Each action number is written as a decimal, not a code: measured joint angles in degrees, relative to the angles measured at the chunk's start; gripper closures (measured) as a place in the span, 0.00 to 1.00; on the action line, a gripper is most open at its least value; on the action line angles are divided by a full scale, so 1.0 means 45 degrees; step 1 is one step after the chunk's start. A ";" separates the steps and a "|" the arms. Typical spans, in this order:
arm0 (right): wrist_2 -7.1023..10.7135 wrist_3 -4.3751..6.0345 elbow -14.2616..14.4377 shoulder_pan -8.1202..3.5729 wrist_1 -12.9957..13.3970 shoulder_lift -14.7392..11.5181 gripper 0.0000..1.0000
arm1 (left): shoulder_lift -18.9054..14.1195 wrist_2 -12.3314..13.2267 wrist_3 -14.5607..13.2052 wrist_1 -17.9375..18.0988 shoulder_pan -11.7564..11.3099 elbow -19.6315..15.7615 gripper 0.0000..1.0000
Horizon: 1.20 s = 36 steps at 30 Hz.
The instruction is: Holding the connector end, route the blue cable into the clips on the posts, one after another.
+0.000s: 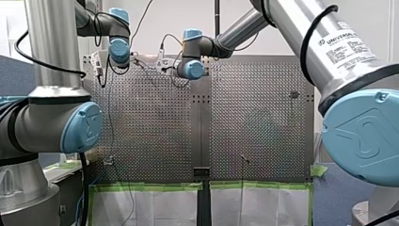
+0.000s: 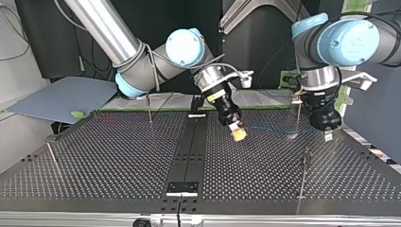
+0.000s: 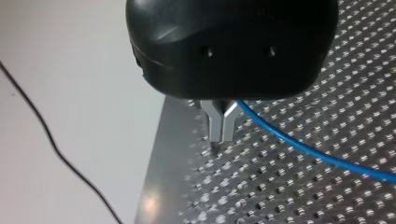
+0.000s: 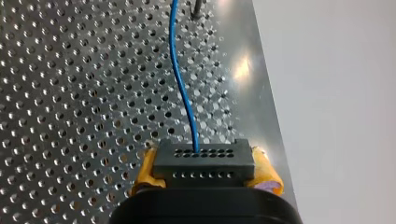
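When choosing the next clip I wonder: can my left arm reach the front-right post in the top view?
Probably yes: the post stands close to my left gripper, on its camera side, with only bare table between; the cable runs off sideways.

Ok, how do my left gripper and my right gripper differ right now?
My left gripper has bare metal fingers; my right gripper has yellow pads. My left gripper's fingers are pressed together, with the blue cable running past them; my right gripper's are clamped on the black connector. Both sit high over the perforated table.
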State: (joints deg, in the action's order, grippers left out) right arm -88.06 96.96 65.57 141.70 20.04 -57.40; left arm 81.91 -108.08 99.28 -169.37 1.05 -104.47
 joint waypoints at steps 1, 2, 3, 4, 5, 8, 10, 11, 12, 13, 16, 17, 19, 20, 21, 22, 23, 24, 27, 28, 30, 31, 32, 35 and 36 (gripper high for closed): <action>-0.0035 -0.0005 -0.0105 0.0035 -0.0079 0.0065 1.00 | 0.0050 0.0119 0.0018 0.0000 -0.0064 0.0119 1.00; -0.0071 -0.0015 -0.0213 0.0065 -0.0172 0.0133 1.00 | 0.0106 0.0216 0.0026 0.0000 -0.0100 0.0214 1.00; -0.0117 -0.0035 -0.0354 0.0101 -0.0297 0.0213 1.00 | 0.0172 0.0318 0.0033 -0.0001 -0.0129 0.0312 1.00; -0.0156 -0.0055 -0.0452 0.0119 -0.0387 0.0260 1.00 | 0.0266 0.0449 0.0030 -0.0010 -0.0161 0.0446 1.00; -0.0203 -0.0080 -0.0547 0.0131 -0.0477 0.0297 1.00 | 0.0331 0.0553 0.0026 -0.0017 -0.0183 0.0550 1.00; -0.0363 -0.0154 -0.0879 0.0108 -0.0805 0.0347 1.00 | 0.0461 0.0919 0.0022 -0.0032 -0.0248 0.0812 1.00; -0.0427 -0.0179 -0.1025 0.0053 -0.1032 0.0356 1.00 | 0.0501 0.1147 0.0026 -0.0045 -0.0298 0.0889 1.00; -0.0446 -0.0184 -0.1063 0.0026 -0.1124 0.0357 1.00 | 0.0518 0.1205 0.0030 -0.0053 -0.0327 0.0905 1.00; -0.0464 -0.0190 -0.1095 -0.0011 -0.1217 0.0357 1.00 | 0.0534 0.1243 0.0034 -0.0060 -0.0359 0.0919 1.00; -0.0472 -0.0195 -0.1110 -0.0036 -0.1268 0.0358 1.00 | 0.0555 0.1273 0.0038 -0.0072 -0.0396 0.0931 1.00; -0.0481 -0.0207 -0.1134 -0.0099 -0.1359 0.0361 1.00 | 0.0587 0.1319 0.0041 -0.0103 -0.0468 0.0936 1.00; -0.0481 -0.0210 -0.1137 -0.0116 -0.1379 0.0364 1.00 | 0.0594 0.1329 0.0042 -0.0112 -0.0486 0.0937 1.00; -0.0480 -0.0213 -0.1142 -0.0151 -0.1420 0.0371 1.00 | 0.0629 0.1353 0.0040 -0.0118 -0.0529 0.0937 1.00; -0.0478 -0.0216 -0.1142 -0.0164 -0.1433 0.0373 1.00 | 0.0648 0.1378 0.0039 -0.0117 -0.0543 0.0937 1.00; -0.0462 -0.0222 -0.1141 -0.0191 -0.1442 0.0376 1.00 | 0.0665 0.1421 0.0039 -0.0114 -0.0555 0.0939 1.00; -0.0431 -0.0225 -0.1141 -0.0215 -0.1443 0.0377 1.00 | 0.0682 0.1508 0.0039 -0.0109 -0.0575 0.0939 1.00; -0.0390 -0.0227 -0.1142 -0.0236 -0.1444 0.0378 1.00 | 0.0691 0.1589 0.0041 -0.0104 -0.0594 0.0938 1.00; -0.0336 -0.0230 -0.1141 -0.0256 -0.1444 0.0378 1.00 | 0.0698 0.1672 0.0042 -0.0098 -0.0614 0.0938 1.00; -0.0197 -0.0253 -0.1169 -0.0273 -0.1436 0.0380 1.00 | 0.0706 0.1951 0.0044 -0.0085 -0.0695 0.0942 1.00; -0.0155 -0.0259 -0.1184 -0.0265 -0.1432 0.0382 1.00 | 0.0706 0.2035 0.0045 -0.0083 -0.0733 0.0947 1.00; -0.0089 -0.0267 -0.1229 -0.0249 -0.1427 0.0391 1.00 | 0.0713 0.2118 0.0052 -0.0081 -0.0795 0.0956 1.00; -0.0069 -0.0269 -0.1252 -0.0246 -0.1427 0.0395 1.00 | 0.0722 0.2152 0.0056 -0.0080 -0.0838 0.0962 1.00; -0.0055 -0.0271 -0.1280 -0.0246 -0.1427 0.0397 1.00 | 0.0727 0.2170 0.0058 -0.0080 -0.0871 0.0971 1.00; -0.0020 -0.0273 -0.1382 -0.0234 -0.1434 0.0408 1.00 | 0.0753 0.2209 0.0069 -0.0083 -0.0965 0.1055 1.00; -0.0013 -0.0274 -0.1419 -0.0225 -0.1438 0.0412 1.00 | 0.0770 0.2215 0.0073 -0.0086 -0.0993 0.1094 1.00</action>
State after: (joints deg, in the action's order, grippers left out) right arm -88.12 95.73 59.19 140.69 13.57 -55.55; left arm 85.37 -98.11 99.61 -169.76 -3.42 -99.54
